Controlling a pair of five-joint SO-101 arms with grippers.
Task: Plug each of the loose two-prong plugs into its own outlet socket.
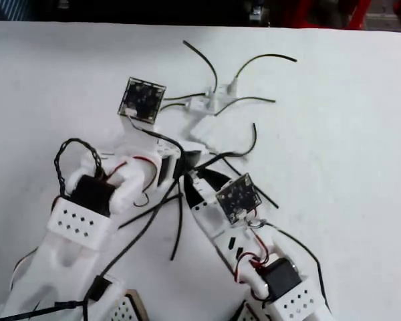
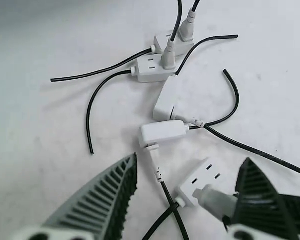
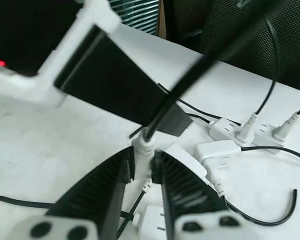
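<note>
Midway through an insertion, seemingly. Pinching a white two-prong plug with a black cord [image 3: 142, 149] in the right jaws, cord end up, just above a white outlet socket block [image 3: 154, 222] on the white bench [image 1: 341, 174]; cannot tell prong seating from here. Holding the left jaws spread wide close beside, gripping nothing. Leaving, at one o'clock of both in the high view, a white socket cluster [image 1: 210, 103] with two plugs already seated, and between, what look like white socket blocks on their sides with plugs already in them. Next, most likely: press straight down, keep prongs square to the slots, brace the block with the left jaws against sliding.
</note>
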